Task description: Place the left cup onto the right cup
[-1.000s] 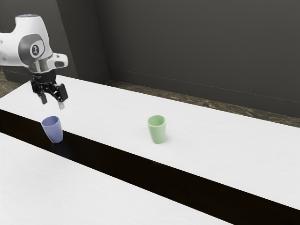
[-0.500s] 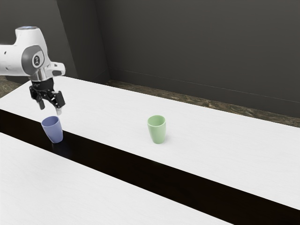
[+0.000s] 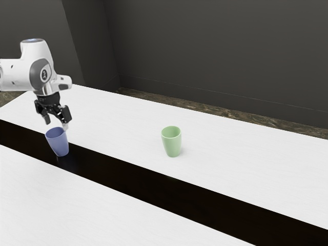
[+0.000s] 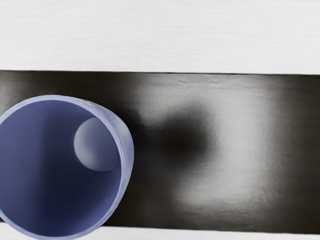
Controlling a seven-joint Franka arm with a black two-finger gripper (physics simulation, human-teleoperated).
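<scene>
Gripper (image 3: 56, 123): positioned directly above the blue cup (image 3: 57, 141), fingers pointing down and spread apart, with nothing between them. The fingertips are close over the cup's rim but not touching it.

Blue cup: upright and mouth open, standing on the glossy black band (image 3: 154, 179) that crosses the white table (image 3: 230, 143). In the wrist view the blue cup (image 4: 55, 170) lies just under the hand. Its interior is visible down to the round base, and the black band (image 4: 225, 150) extends away beside it, with white table (image 4: 160, 30) surface beyond.

Green cup (image 3: 171, 141): upright on the white surface, well apart from the blue cup, toward the exterior view's right. It sits just past the band's far edge, with nothing on or in it.

Arm: it enters from the exterior view's left, above the blue cup.
</scene>
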